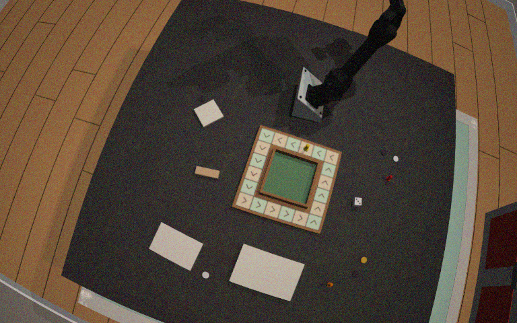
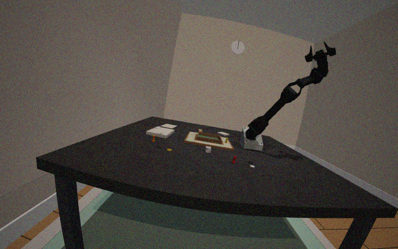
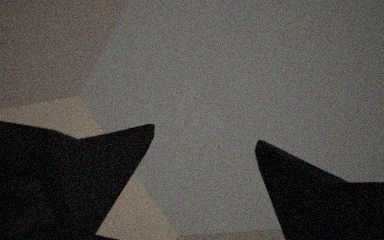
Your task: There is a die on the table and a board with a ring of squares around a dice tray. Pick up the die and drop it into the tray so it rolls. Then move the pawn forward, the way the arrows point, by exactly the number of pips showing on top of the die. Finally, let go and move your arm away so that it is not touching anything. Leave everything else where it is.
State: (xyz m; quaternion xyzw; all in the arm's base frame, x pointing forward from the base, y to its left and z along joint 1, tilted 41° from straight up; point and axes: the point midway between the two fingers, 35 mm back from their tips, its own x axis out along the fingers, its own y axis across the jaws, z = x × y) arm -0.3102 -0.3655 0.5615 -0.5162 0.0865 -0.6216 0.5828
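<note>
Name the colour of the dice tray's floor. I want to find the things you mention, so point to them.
Green (image 1: 290, 177) (image 2: 209, 137), showing best in the top view.

Between my fingers (image 2: 317, 43) there is only air. My arm is up high, clear of the tray's raised walls (image 1: 317, 182) (image 2: 209, 141), with the pawn (image 1: 306, 147) (image 2: 226, 140) close outside them.

A dark table (image 1: 167, 182) (image 2: 187, 176) carries 1 square board (image 1: 237, 207) (image 2: 209, 145) with a ring of arrowed squares. To one side lie 1 white die (image 1: 357, 201) (image 2: 208, 149), 1 red pawn (image 1: 388, 177) (image 2: 233, 160), 1 orange pawn (image 1: 329, 284) (image 2: 153, 138) and 1 yellow disc (image 1: 363, 260) (image 2: 169, 149). 2 white discs, 1 tan block (image 1: 207, 171) (image 2: 200, 130) and 3 pale flat pieces, 1 near-square and 2 oblong, lie well apart around the board.
</note>
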